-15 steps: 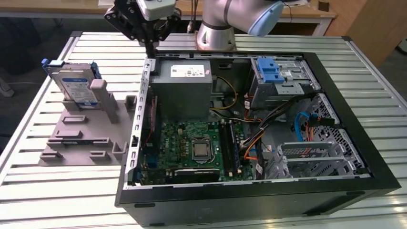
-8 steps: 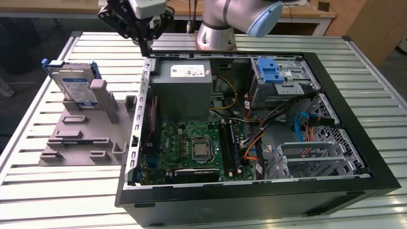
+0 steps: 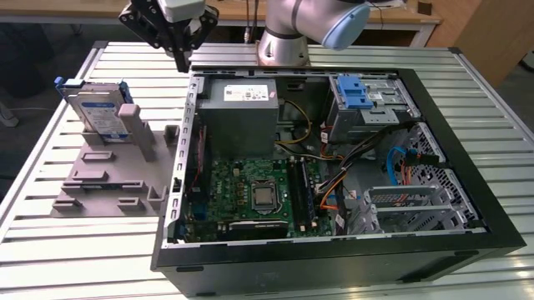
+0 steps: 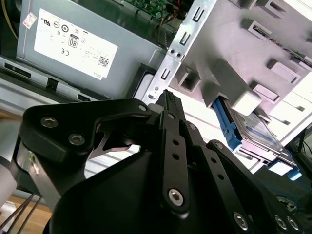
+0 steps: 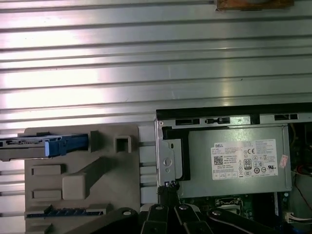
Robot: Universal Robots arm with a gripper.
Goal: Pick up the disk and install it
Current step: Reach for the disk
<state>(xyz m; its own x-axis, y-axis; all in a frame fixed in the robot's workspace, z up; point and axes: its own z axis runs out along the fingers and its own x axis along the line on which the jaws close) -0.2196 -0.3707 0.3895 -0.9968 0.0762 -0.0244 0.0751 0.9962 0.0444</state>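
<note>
Overhead, the claw (image 3: 182,62) hung empty above the table (image 3: 75,262), its fingers drawn narrow and holding nothing. It was just beside a corner of the open computer case (image 3: 334,265). The disk (image 3: 99,112) stood upright in a grey holder (image 3: 109,175) on the table, well apart from the claw and on the exterior view's left of the case.

Risks, as judged:
- The claw was poised close over the case wall, so a straight descent could strike the metal rim.
- The disk sat between the holder's posts. A claw coming in off-line could knock it askew, or pinch the blue bracket rather than the body.
- Loose cables (image 3: 367,156) inside the case could snag the disk on its way to a bay.

Views compared:
- The exterior view showed the disk's labelled face and the case interior.
- The first wrist view showed the disk (image 5: 44,146) edge-on in the holder, and the claw (image 5: 168,186) tip over the case corner beside the grey box (image 5: 239,161).
- The second wrist view gave the claw (image 4: 168,97) close up, fingers together.
</note>
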